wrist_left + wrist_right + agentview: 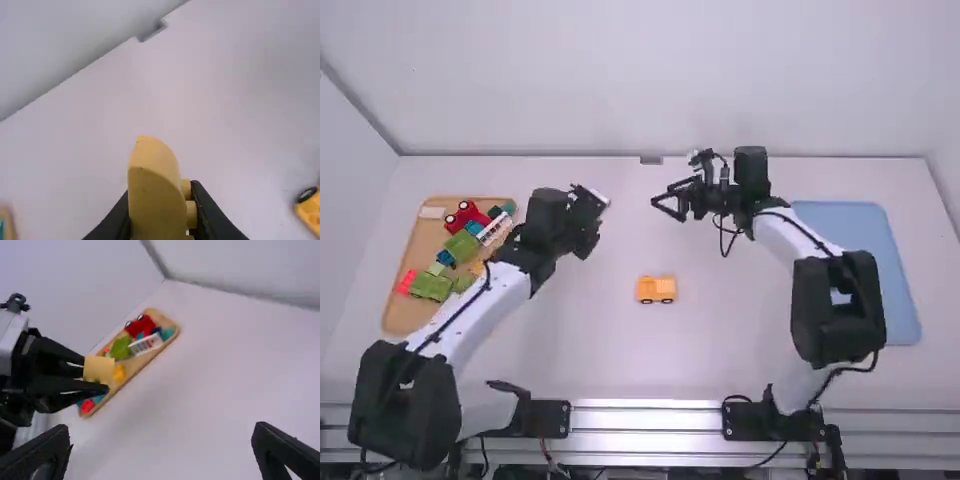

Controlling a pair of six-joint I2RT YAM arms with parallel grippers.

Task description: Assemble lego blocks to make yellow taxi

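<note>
Left tool (588, 222), left of centre in the high view, is gripping a yellow block (156, 200). Right tool (667, 208), above centre, is standing wide. The wheeled yellow piece (656, 289) is sitting just below centre on the worktop (720, 350).

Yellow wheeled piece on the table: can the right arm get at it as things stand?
Probably yes: the right fingers are open and empty, and nothing seems to stand between them and the wheeled piece. The left gripper, holding a yellow block, is off to the side.
</note>
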